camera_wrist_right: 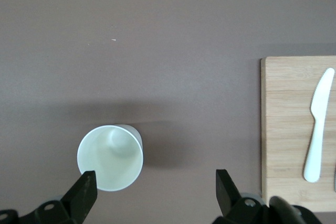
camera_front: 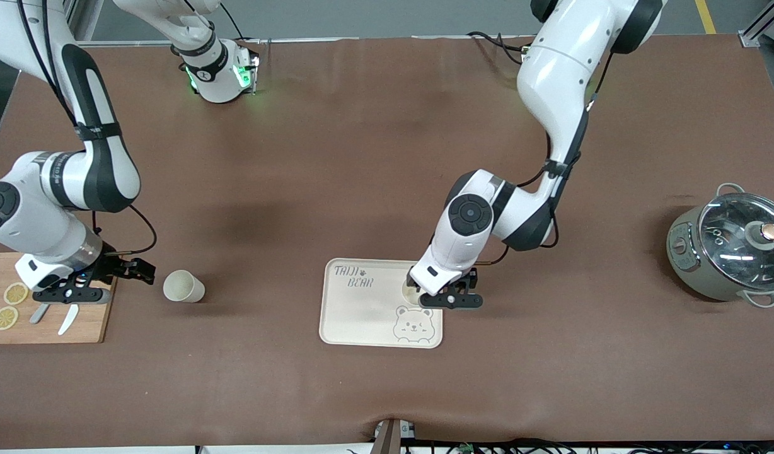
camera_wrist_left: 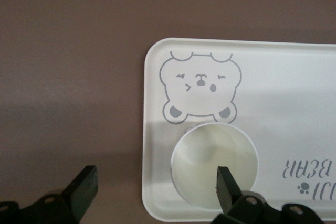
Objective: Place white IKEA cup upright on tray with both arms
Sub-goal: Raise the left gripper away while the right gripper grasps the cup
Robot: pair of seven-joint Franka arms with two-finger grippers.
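The cream tray (camera_front: pixel 362 312) with "TAIJI BEAR" lettering and a bear drawing lies near the table's middle. A white cup (camera_front: pixel 411 292) stands upright on it, at the edge toward the left arm's end. My left gripper (camera_front: pixel 451 300) hovers open over that tray edge. In the left wrist view the cup (camera_wrist_left: pixel 214 163) sits on the tray (camera_wrist_left: pixel 294 103) under one finger (camera_wrist_left: pixel 227 186), and the gripper (camera_wrist_left: pixel 155 190) holds nothing. A second white cup (camera_front: pixel 183 286) stands upright on the table. My right gripper (camera_front: pixel 72 295) hovers open beside it; the right wrist view shows this cup (camera_wrist_right: pixel 110 157) by the gripper (camera_wrist_right: pixel 155 192).
A wooden cutting board (camera_front: pixel 87 321) lies at the right arm's end with lemon slices (camera_front: pixel 15 293) and a white knife (camera_front: pixel 67 318); the board (camera_wrist_right: pixel 289 129) and knife (camera_wrist_right: pixel 318 124) show in the right wrist view. A lidded grey pot (camera_front: pixel 730 246) stands at the left arm's end.
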